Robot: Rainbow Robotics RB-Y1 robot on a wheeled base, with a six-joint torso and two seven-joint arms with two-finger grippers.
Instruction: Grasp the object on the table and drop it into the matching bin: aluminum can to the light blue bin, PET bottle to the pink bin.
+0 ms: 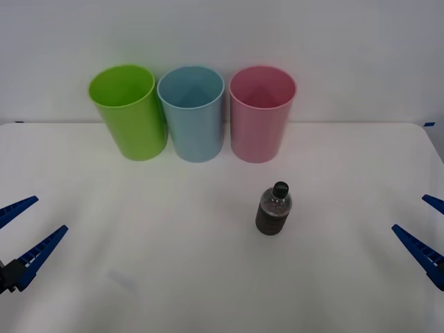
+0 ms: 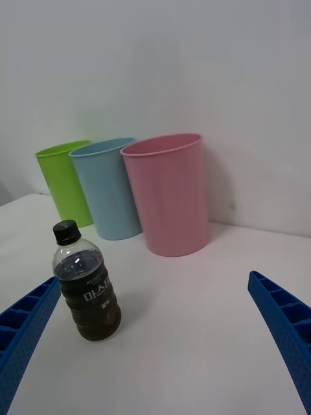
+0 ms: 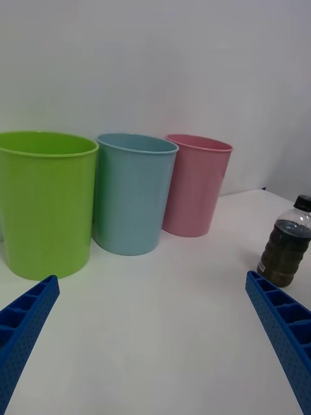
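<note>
A: The PET bottle point(image 1: 273, 209)?
B: Dark body, black cap, upright mid-counter point(image 1: 173, 277), near the pink bin point(image 1: 261, 114).
A: Pincers?
B: Left pincer point(image 1: 19, 232) and right pincer point(image 1: 424, 223) spread wide at opposite edges, bare counter between.

We see a clear, glossy plastic bottle point(image 2: 86, 292) with a dark body and a ridged black cap. The pink bin point(image 2: 170, 193), blue bin point(image 2: 108, 188) and green bin point(image 2: 63, 182) look like smooth, faintly shiny plastic. The table point(image 1: 173, 277) is matt white, and the gripper fingers point(image 3: 285, 334) are ribbed blue plastic.
</note>
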